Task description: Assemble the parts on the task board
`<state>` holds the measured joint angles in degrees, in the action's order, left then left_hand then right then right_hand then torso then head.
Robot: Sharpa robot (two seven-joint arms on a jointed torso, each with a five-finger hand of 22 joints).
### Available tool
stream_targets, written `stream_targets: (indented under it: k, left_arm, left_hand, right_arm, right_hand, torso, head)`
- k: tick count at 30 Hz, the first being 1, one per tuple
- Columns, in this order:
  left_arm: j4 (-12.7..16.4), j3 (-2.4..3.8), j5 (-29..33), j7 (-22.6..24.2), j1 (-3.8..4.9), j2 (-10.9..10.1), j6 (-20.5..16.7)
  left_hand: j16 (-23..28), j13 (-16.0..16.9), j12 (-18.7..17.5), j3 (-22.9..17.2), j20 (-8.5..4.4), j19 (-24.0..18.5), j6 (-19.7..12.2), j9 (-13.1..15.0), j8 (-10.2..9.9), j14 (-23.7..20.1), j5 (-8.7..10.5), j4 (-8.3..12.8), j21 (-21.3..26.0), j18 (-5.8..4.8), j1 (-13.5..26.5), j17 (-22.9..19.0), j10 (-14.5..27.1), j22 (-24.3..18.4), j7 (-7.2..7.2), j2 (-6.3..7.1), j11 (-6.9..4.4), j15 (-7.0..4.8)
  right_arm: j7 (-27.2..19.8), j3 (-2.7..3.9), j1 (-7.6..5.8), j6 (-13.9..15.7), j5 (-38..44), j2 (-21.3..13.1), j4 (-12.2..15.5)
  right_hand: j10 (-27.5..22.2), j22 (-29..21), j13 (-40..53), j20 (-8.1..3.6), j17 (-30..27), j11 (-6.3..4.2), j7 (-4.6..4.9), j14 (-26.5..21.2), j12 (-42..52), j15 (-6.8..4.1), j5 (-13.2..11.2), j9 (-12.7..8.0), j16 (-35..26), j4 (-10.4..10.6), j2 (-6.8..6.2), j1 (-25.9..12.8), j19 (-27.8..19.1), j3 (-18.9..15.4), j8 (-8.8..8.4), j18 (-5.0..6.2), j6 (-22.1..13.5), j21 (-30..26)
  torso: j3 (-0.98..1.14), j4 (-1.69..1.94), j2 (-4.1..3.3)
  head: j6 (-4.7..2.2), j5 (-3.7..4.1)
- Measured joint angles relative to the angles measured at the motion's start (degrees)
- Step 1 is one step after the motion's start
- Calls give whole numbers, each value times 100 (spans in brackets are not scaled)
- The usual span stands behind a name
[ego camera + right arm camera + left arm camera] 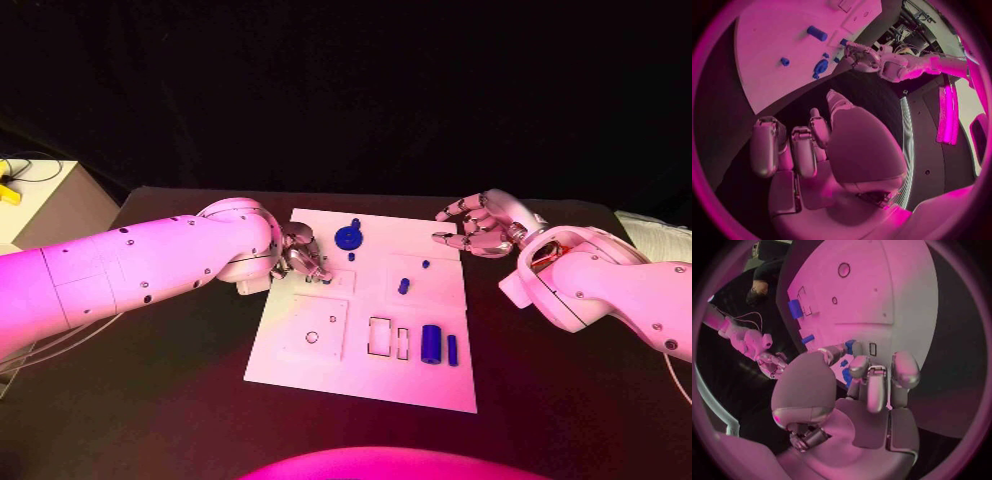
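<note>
- White task board (296, 355) sits in the middle of the black tabletop (562, 400), tilted a bit in the head view.
- Blue parts on it: a round gear-looking piece (348, 238) near the far edge, two small pegs (405, 284) around the middle, and a fat cylinder (433, 345) with a thinner bar (453, 348) just beside it toward the near right.
- Board also has a few cut-outs: a round hole (312, 338) on the near left and rectangular slots (381, 336) next to the cylinder.
- Left hand (300, 254) is down at the board's far left part, close to the gear piece. Fingers are curled over the surface; from its wrist view there's some blue right at the fingertips (856, 366), but honestly can't tell if it's gripping a part or just touching.
- Right hand (480, 224) hangs off the board's far right corner, fingers curled in and holding nothing, not touching the board.
- Beige box (36, 205) sits off at the far left, well apart from the board.
</note>
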<state>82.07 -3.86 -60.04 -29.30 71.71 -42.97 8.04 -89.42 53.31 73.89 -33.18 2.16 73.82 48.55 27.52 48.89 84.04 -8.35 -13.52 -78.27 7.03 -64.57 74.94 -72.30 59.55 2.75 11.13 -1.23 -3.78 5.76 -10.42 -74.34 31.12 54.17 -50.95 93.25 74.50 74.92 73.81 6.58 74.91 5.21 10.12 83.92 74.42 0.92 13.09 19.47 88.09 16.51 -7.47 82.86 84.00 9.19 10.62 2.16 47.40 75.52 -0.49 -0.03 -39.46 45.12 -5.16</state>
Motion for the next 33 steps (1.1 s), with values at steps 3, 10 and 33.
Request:
stream_targets:
  k: [3, 10, 33]
  left_arm:
    - [48, 12, 3, -2, -2, -19, 0]
    - [110, 27, 21, -2, -2, -39, 0]
    - [349, 257, 251, 1, 48, -402, -21]
  left_hand:
    - [0, -17, 0, 54, 0, 0, 0, -24, 0, 0, 0, -24, 0, 1, 0, 0, 0, -11, 0, 0, 0, 0]
    - [0, -17, 0, 77, 0, 0, 20, -37, 0, 0, 0, -47, 0, 1, 0, -1, 0, -18, 20, 0, 0, 0]
    - [118, -434, -255, 364, 36, -279, -91, -171, -56, 0, -32, -238, 210, 0, -26, -2, 319, -505, 123, 109, 99, 1]
  right_arm:
    - [1, 0, 1, -2, 0, 1, -1]
    - [1, 0, 10, -5, 0, 2, -5]
    - [3, 0, 28, -11, 0, -6, -17]
  right_hand:
    - [0, 0, 0, 0, 0, 0, 0, 0, 0, 0, 0, 0, 0, 0, 0, 0, 0, 0, 0, 0, 0, 0]
    - [0, -1, 0, 0, 0, 0, 0, 0, 0, 0, 0, 0, 0, 0, 0, 0, 0, 0, 0, 0, 0, 0]
    - [0, 2, 0, 0, 0, 0, 0, 0, 0, 0, 0, 1, 0, 0, 0, 0, 0, 0, 0, 0, 0, 0]
  torso:
    - [-2, 1, 3]
    - [-5, 0, 3]
    - [6, 0, 3]
  head:
    - [-2, -4]
    - [-4, -7]
    - [-22, 4]
